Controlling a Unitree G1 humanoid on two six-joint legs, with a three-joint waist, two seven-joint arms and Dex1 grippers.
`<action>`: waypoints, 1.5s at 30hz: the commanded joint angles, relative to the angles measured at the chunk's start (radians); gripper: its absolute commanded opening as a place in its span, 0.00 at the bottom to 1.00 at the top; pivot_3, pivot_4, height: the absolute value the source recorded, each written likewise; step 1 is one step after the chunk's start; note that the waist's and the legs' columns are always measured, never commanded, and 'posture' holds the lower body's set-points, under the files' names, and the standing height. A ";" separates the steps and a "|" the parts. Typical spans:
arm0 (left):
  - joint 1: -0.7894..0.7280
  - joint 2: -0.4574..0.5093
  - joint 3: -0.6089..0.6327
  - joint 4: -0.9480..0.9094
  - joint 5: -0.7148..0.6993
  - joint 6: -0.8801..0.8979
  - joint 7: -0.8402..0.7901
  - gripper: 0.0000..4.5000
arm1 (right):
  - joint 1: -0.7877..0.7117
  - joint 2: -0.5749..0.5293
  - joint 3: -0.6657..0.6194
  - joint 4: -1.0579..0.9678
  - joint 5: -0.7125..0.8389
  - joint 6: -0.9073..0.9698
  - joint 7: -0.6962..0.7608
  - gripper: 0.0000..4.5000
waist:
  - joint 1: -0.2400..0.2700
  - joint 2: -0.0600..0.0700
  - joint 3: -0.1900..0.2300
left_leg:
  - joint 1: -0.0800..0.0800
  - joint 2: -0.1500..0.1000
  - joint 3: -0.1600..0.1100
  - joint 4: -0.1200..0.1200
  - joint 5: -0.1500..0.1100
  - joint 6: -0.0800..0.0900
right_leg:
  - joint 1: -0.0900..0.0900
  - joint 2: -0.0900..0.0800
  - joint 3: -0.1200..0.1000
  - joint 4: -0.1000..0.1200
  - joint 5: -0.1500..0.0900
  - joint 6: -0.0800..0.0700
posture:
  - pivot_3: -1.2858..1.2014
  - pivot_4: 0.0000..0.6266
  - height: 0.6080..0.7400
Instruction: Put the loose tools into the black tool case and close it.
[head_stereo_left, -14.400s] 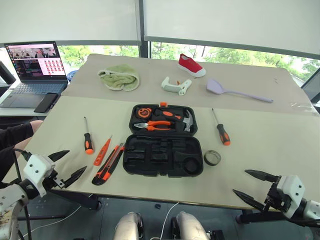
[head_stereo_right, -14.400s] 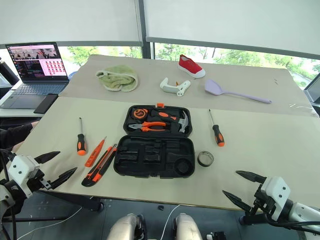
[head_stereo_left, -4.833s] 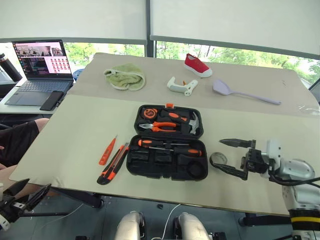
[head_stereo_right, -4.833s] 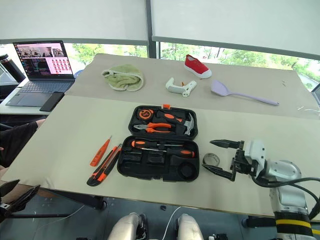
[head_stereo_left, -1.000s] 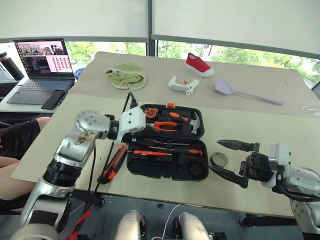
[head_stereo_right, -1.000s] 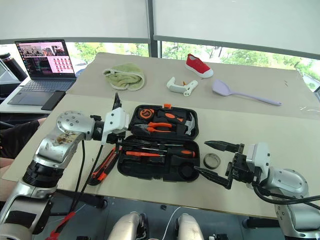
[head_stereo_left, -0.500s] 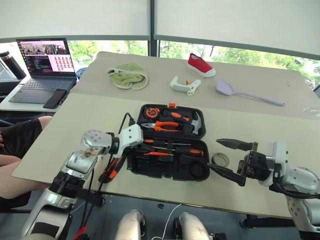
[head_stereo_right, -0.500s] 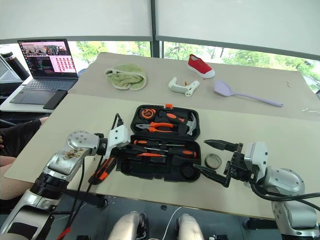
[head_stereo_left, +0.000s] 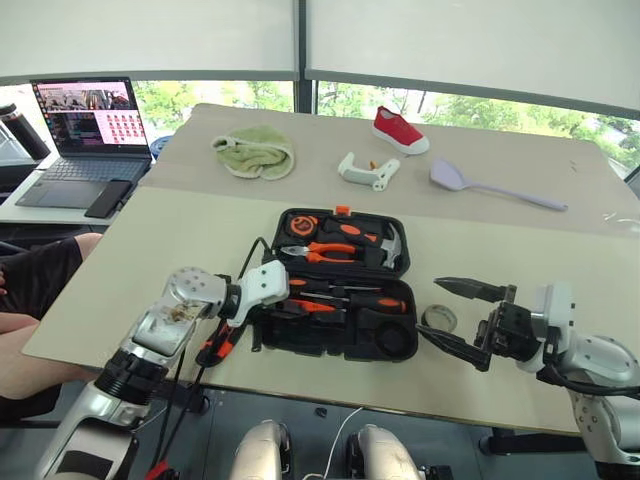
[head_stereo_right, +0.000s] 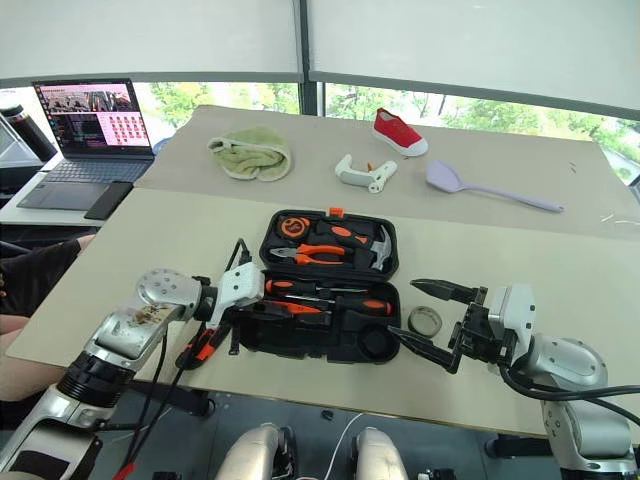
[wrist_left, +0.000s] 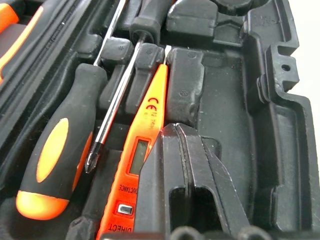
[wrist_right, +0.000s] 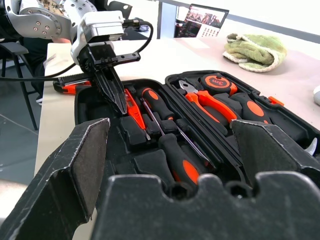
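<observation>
Left jaws closed together, tips lowered into the near half of the flat black plastic hinged tool case, pressed beside the small orange tester screwdriver; whether clamped on it or merely touching, cannot tell. Tester lying in a moulded slot next to two thin screwdrivers with orange-black handles, one toward the case's right side, the other just beside the tester.

Right jaws spread wide apart, empty, level above the worktop off the case's right edge. Small dark tape roll flat on the worktop between case and right jaws, just beside the lower finger, untouched.

Orange-black utility knife on the worktop against the case's left edge, partly hidden under the left arm.

Case open flat; far half holding orange-handled pliers, a steel hammer and a round orange tape measure; small orange latch at the far rim.

Farther back: crumpled green cloth, red shoe, white handle-shaped object, lilac spatula. Open laptop on a side desk at left.
</observation>
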 joint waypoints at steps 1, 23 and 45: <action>0.004 0.021 0.008 -0.007 0.013 0.005 0.010 0.00 | -0.007 0.004 -0.011 -0.006 0.007 -0.020 0.005 1.00 | -0.001 0.000 0.000 | 0.000 0.000 0.000 0.000 0.000 0.000 | 0.000 0.000 0.000 0.000 0.000 0.000 | 0.52 0.24 0.97; 0.026 -0.019 0.057 0.002 -0.031 -0.005 0.070 0.00 | -0.046 0.008 0.004 0.071 -0.012 -0.040 0.039 1.00 | 0.000 0.000 0.000 | 0.000 0.000 0.000 0.000 0.000 0.000 | 0.000 0.000 0.000 0.000 0.000 0.000 | 0.52 0.24 0.97; 0.890 0.134 1.094 0.083 -0.305 -0.143 0.116 0.97 | 0.053 -0.027 -0.056 0.272 -0.080 -0.303 0.215 1.00 | -0.020 0.000 0.000 | 0.003 0.000 -0.002 -0.002 -0.006 -0.007 | -0.002 -0.015 -0.002 -0.003 -0.001 -0.001 | 0.52 0.24 0.97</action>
